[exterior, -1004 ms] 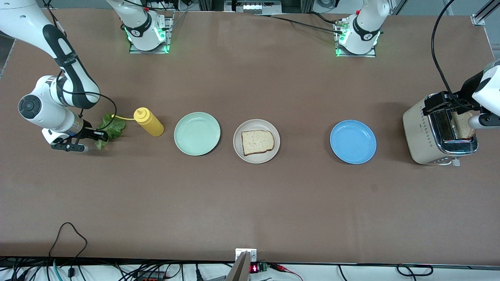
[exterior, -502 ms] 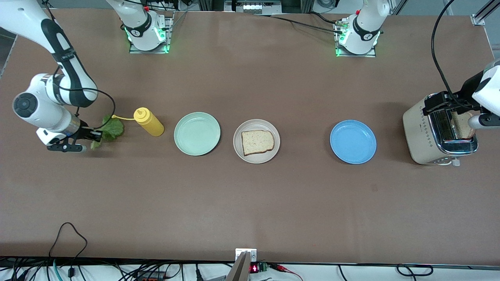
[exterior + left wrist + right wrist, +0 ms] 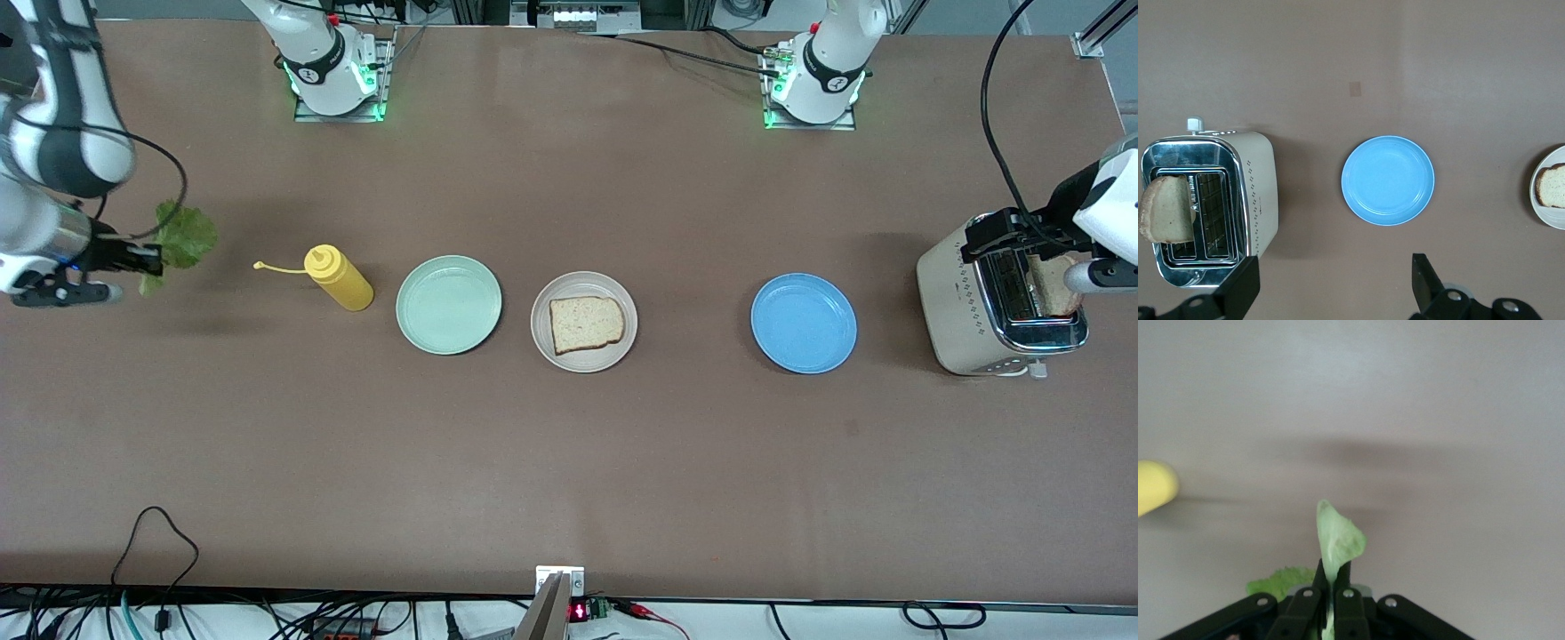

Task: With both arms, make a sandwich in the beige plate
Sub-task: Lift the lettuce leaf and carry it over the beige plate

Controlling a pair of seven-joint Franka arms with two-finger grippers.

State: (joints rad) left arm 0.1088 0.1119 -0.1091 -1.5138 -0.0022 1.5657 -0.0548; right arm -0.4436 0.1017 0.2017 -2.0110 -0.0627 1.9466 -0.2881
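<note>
The beige plate point(image 3: 543, 302) lies mid-table with one bread slice point(image 3: 585, 324) flat on it. My right gripper point(image 3: 147, 261) hangs in the air over the right arm's end of the table, shut on a ruffled green lettuce leaf point(image 3: 183, 236). In the right wrist view the leaf point(image 3: 1337, 543) sticks up from between the closed fingers point(image 3: 1333, 577). My left gripper point(image 3: 1047, 255) waits open above the toaster point(image 3: 987, 311). A second bread slice point(image 3: 1054, 284) stands in one of its slots. The left wrist view shows the wide-apart fingers point(image 3: 1331, 290), the toaster point(image 3: 1258, 193) and that slice point(image 3: 1166, 209).
A yellow squeeze bottle point(image 3: 340, 278) stands between the lettuce and a mint-green plate point(image 3: 448, 304). A blue plate point(image 3: 803, 323) lies between the beige plate and the toaster. Both of those plates hold nothing. Cables run along the table edge nearest the front camera.
My right gripper has shut on the lettuce, lifted it off the table and carried it toward the right arm's end. The left arm has not moved.
</note>
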